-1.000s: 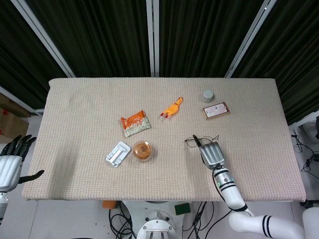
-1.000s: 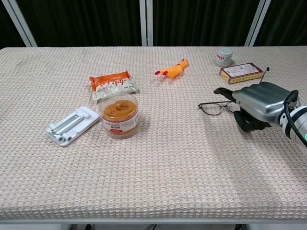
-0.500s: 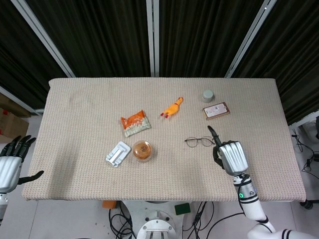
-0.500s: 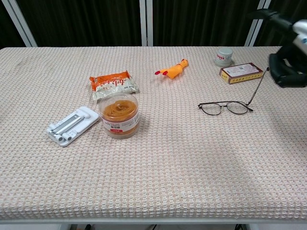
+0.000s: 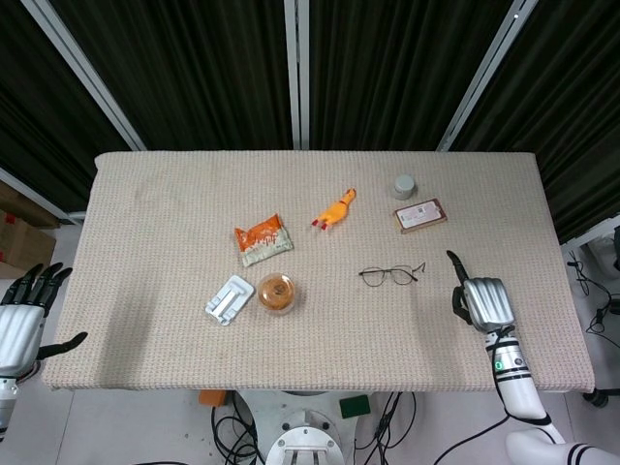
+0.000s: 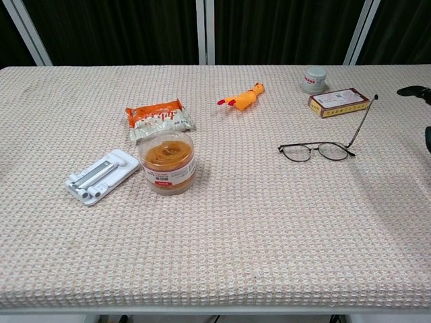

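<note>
dark curtains back the woven surface [image 5: 145,194]. right hand [image 5: 484,302], one finger out and the rest curled on nothing, hovers right of the glasses [image 5: 389,276], apart; left hand [image 5: 19,315] hangs spread off the surface's edge.

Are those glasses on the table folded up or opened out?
Partly opened out. The glasses lie on the table with one temple arm sticking up and away from the lenses; the other arm's position is unclear.

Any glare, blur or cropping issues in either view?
Head view: even overhead light, soft shadows, sharp; left hand sits off the beige woven table, cut by the frame edge. Chest view: no glare on the thin wire-rimmed glasses; right hand mostly cropped at the frame edge.
</note>
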Robot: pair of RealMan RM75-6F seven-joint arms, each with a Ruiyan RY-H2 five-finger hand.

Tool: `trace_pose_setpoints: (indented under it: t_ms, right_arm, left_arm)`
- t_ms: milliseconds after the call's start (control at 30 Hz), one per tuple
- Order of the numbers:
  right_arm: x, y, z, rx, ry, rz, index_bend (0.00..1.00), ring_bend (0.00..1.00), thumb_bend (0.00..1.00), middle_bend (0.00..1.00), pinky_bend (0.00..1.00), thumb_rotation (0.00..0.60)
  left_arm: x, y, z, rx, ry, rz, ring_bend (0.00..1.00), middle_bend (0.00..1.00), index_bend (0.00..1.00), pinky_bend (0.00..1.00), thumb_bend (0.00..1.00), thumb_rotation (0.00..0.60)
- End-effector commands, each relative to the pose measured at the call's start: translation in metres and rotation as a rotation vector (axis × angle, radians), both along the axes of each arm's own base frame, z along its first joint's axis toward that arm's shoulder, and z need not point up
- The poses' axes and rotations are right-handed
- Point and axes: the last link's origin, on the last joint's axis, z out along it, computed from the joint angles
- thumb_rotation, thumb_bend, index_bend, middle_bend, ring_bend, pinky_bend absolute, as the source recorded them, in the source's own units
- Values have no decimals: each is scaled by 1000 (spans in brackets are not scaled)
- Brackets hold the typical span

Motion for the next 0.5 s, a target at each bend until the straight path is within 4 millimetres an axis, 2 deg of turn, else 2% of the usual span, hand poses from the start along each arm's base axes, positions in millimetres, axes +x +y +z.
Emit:
trace_pose_setpoints:
  t_ms: [33,500]
  right_arm:
    - [7,-7,-12,28,4,5,0,859,806,925,909,600]
    - [51,-13,-68,200,32,74,0,859,783,925,909,600]
  left_arm:
    - [-1,0,0,0,0,5,29,82,124,161,22,524]
    - [-4,3,0,-5,-1,15,28,82,124,161,22,526]
